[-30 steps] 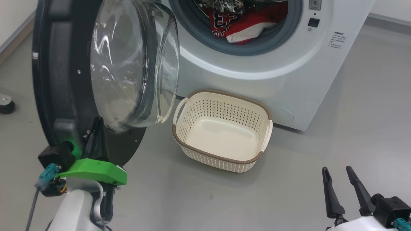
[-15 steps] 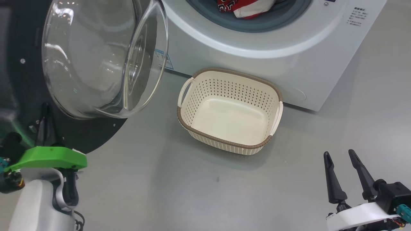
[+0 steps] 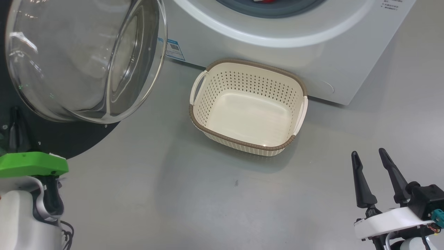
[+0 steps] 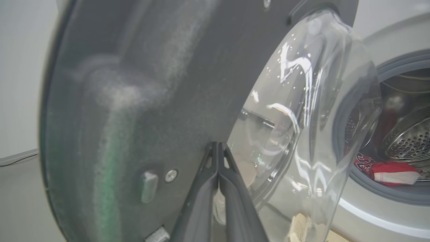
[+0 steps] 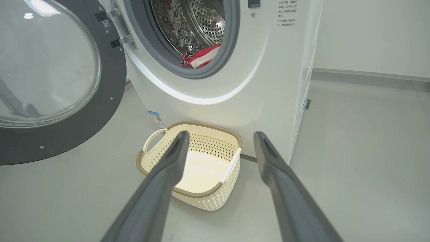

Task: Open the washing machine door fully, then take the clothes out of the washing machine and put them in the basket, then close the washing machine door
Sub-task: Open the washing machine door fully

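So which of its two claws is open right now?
The right gripper: its fingers stand spread apart, holding nothing. The left gripper has its fingers pressed together by the washing machine door.

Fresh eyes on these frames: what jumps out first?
First is the washing machine door, standing open at the left with its clear glass bowl bulging out and the shut left gripper at its dark inner face. Next is the empty cream basket, set right in front of the washing machine. Red and white clothes lie just inside the machine's round opening.
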{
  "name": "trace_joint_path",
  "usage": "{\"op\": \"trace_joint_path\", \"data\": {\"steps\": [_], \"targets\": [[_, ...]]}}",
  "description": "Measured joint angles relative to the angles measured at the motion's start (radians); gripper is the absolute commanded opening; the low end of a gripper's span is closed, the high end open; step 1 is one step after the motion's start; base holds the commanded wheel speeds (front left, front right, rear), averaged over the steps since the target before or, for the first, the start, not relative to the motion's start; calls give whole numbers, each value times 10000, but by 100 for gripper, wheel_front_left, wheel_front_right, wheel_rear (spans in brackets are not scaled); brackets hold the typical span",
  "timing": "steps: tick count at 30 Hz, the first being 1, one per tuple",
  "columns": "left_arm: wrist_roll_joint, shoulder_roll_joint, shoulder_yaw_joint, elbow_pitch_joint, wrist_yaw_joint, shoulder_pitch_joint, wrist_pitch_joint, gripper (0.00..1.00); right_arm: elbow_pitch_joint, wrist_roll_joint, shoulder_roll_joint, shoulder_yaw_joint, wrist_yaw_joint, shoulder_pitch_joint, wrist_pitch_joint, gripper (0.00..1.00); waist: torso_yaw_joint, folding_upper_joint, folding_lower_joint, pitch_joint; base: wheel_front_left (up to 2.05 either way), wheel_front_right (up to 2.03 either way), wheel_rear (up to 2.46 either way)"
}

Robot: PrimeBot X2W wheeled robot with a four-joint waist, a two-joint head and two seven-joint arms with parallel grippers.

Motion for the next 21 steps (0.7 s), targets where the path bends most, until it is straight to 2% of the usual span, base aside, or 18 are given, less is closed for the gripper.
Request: {"op": "trace_joint_path", "data": {"steps": [21], "targets": [[-176,372,1227,974,-267,-798,-2,0,-50,-33,-127,-82,-2,-300,61,100,-199,0,0,615,0,0,0]]}}
